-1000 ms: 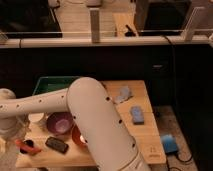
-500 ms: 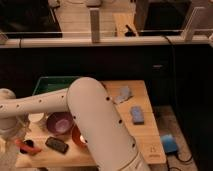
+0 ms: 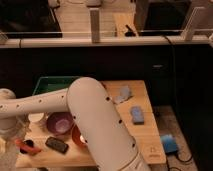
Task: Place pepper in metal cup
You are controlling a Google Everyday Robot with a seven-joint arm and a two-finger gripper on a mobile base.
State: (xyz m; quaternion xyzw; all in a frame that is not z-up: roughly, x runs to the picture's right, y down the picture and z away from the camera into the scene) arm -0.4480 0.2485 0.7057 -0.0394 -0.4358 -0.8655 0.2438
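The pepper [image 3: 25, 146], slim and red-orange, lies on the wooden table [image 3: 145, 140] near its front left corner. My white arm sweeps from the bottom centre to the left edge, then bends down. The gripper [image 3: 14, 138] hangs at the end of it, just left of and above the pepper. The metal cup is hidden or out of view.
A purple bowl [image 3: 60, 122] and a white cup [image 3: 36, 119] stand right of the gripper. A black object [image 3: 56, 145] and an orange bowl [image 3: 77, 136] are in front of them. A green tray [image 3: 50, 82] sits at the back left. A blue sponge [image 3: 136, 114] and a grey cloth [image 3: 122, 93] lie to the right.
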